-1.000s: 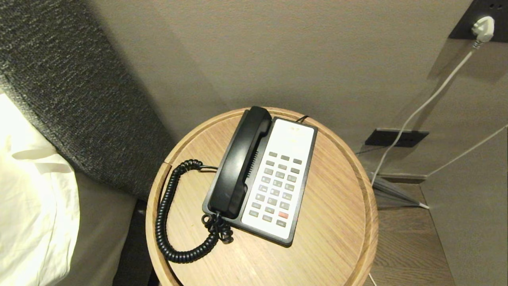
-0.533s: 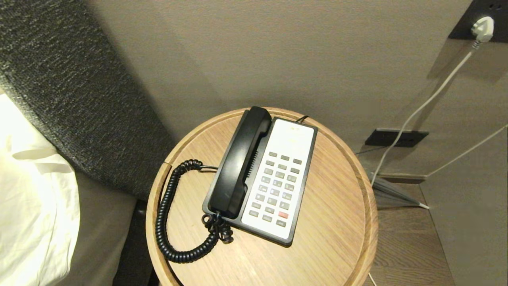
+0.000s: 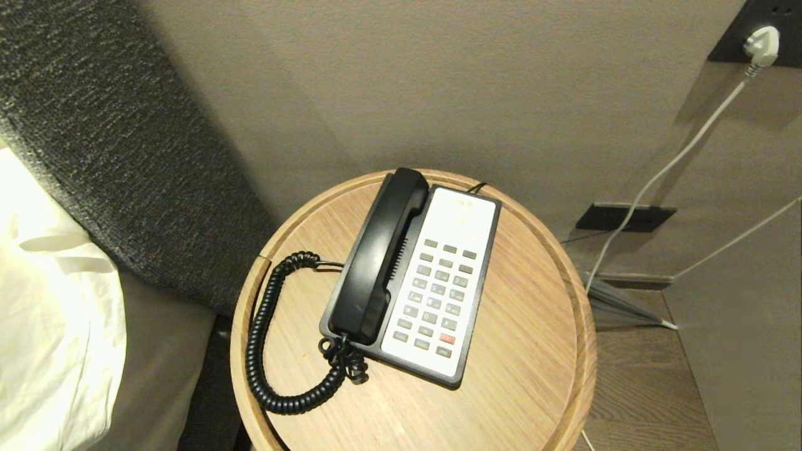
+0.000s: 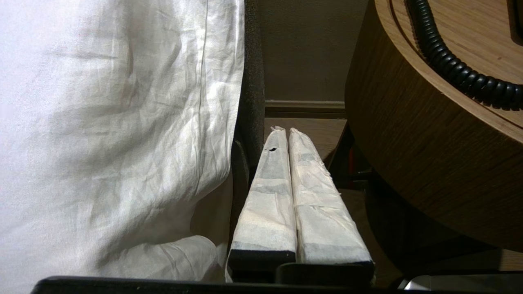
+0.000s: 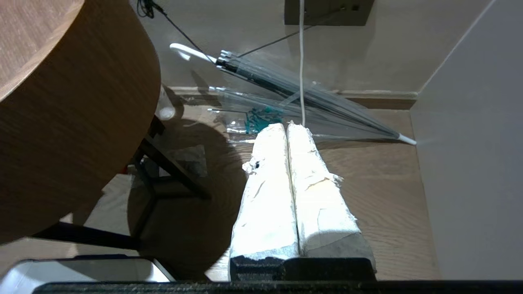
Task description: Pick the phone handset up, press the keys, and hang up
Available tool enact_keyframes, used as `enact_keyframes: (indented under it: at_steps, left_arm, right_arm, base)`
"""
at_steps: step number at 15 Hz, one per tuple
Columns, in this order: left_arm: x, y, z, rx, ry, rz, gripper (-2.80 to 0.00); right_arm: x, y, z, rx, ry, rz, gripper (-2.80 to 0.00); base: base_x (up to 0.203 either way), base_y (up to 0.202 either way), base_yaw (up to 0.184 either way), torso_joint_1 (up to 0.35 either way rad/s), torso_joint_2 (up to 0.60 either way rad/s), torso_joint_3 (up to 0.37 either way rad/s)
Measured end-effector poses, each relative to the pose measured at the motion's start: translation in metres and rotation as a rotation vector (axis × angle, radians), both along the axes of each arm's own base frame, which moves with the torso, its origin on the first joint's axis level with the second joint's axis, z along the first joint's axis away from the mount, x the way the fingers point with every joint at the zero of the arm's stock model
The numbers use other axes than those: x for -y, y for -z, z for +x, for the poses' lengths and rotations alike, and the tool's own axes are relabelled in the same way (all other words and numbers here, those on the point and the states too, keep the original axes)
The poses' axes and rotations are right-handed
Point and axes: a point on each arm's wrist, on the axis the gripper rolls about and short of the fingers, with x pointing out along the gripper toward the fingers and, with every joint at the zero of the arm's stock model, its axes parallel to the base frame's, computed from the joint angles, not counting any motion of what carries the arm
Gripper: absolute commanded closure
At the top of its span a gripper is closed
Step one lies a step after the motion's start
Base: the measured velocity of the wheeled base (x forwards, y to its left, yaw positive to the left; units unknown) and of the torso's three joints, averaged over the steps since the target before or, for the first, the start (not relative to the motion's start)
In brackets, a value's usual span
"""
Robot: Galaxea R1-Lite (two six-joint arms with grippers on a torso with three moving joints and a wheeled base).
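The glossy black phone handset point(image 3: 381, 257) lies in its cradle on the left side of the black-and-white phone base point(image 3: 467, 351). Its coiled cord point(image 3: 258, 338) loops over the round wooden table point(image 3: 526, 351); a stretch of cord point(image 4: 457, 73) also shows in the left wrist view. The grey keys point(image 3: 438, 294) sit in rows on the white faceplate, with one red key point(image 3: 447, 339) low down. Neither arm appears in the head view. My left gripper point(image 4: 284, 130) hangs shut and empty below the table edge, beside the bed. My right gripper point(image 5: 286, 125) is shut and empty, low above the floor beside the table.
A white bed sheet point(image 4: 114, 122) and dark headboard point(image 3: 113, 144) lie to the left of the table. On the wooden floor to the right rests a clear folded umbrella point(image 5: 294, 94). A white cable point(image 3: 677, 156) runs from a wall plug. The wall stands right behind the table.
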Motion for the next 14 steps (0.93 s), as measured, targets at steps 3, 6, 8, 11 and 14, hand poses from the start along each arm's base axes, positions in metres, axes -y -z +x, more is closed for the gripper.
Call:
enact_keyframes:
  at_steps: [3, 6, 8, 11, 14]
  left_arm:
    - [0.0, 0.0, 0.0, 0.0, 0.0, 0.0, 0.0]
    - [0.0, 0.0, 0.0, 0.0, 0.0, 0.0, 0.0]
    - [0.0, -0.0001, 0.0, 0.0, 0.0, 0.0, 0.0]
    - [0.0, 0.0, 0.0001, -0.001, 0.0, 0.0, 0.0]
    - [0.0, -0.0001, 0.0001, 0.0, 0.0, 0.0, 0.0]
  right_arm:
    - [0.0, 0.0, -0.0002, 0.003, 0.0, 0.008, 0.0]
    - [0.0, -0.0001, -0.0002, 0.005, 0.0, 0.008, 0.0]
    - [0.0, -0.0001, -0.0002, 0.005, 0.0, 0.008, 0.0]
    - [0.0, -0.0001, -0.0002, 0.004, 0.0, 0.008, 0.0]
    - [0.0, -0.0001, -0.0002, 0.005, 0.001, 0.008, 0.0]
  base:
    - [0.0, 0.0, 0.0, 0.0, 0.0, 0.0]
    - [0.0, 0.0, 0.0, 0.0, 0.0, 0.0]
    - [0.0, 0.0, 0.0, 0.0, 0.0, 0.0]
    - [0.0, 0.0, 0.0, 0.0, 0.0, 0.0]
    - [0.0, 0.0, 0.0, 0.0, 0.0, 0.0]
